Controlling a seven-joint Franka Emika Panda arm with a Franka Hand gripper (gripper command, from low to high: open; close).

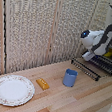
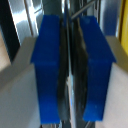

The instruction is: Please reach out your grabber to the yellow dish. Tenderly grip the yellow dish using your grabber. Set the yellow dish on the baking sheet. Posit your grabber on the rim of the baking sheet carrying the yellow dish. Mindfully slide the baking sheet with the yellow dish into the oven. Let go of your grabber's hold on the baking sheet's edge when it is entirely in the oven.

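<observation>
You have one arm in play, and its grabber (image 1: pixel 87 55) sits at the exterior view's right, angled down onto the near edge of the one baking sheet (image 1: pixel 88 69). That sheet is a dark rack of wire-like bars; its near end juts out over the wooden table (image 1: pixel 56 100), while its far end runs off behind the arm, so you cannot see how far in it goes. A sliver of bright yellow (image 1: pixel 110 53) shows just past the arm above the sheet; it is likely the yellow dish, but it is too small and too covered to be sure, or to say how it sits. The oven itself is hard to pick out: only dark shapes at the picture's right edge, cut off by the frame.

On the table you can count three loose things: one blue cup (image 1: pixel 70 77) standing upright near the sheet's near end, one small orange-yellow block (image 1: pixel 42 83) lying just beside the one white patterned plate (image 1: pixel 12 90). Cup and block are apart; whether block and plate touch is not clear. A pale rounded shape at the lower right corner is cut off and cannot be named.

From the wrist view you see two blue fingers (image 2: pixel 49 65), drawn in narrow, with a thin pale edge (image 2: pixel 74 75) pinched between them. That looks like the sheet's rim, though the picture is blurred. Metal bars and a strip of yellow at the picture's edge are too blurred to identify.
</observation>
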